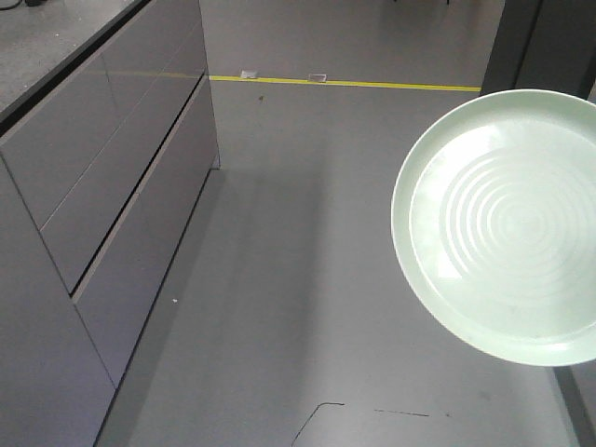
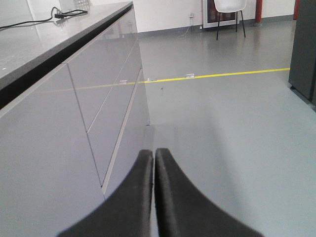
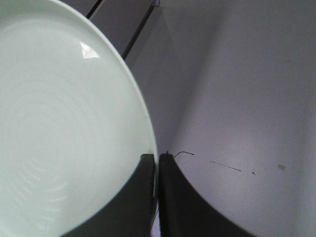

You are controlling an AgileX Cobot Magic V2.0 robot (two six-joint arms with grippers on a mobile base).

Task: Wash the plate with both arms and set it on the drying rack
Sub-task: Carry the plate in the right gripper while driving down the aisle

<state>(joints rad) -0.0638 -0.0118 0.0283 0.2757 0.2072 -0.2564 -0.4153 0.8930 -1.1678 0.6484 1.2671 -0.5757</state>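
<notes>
Clamped narrow with the right gripper [image 3: 157, 160] on the rim of the pale mint-green plate [image 3: 64, 123]. Held tilted in the air over bare grey floor [image 1: 307, 279], well apart from the grey drawer fronts [image 1: 112, 186]. Pressed together on nothing at the left gripper [image 2: 154, 154]. No drying rack in sight. Impossible to tell whether washed already; judging from this, racking not yet done.

The round pale mint-green plate [image 1: 507, 223], glossy with a low raised rim and faint concentric rings, is held in the air on the right. It is tilted face-up, its near edge pinched in the right gripper [image 3: 156, 158].
</notes>
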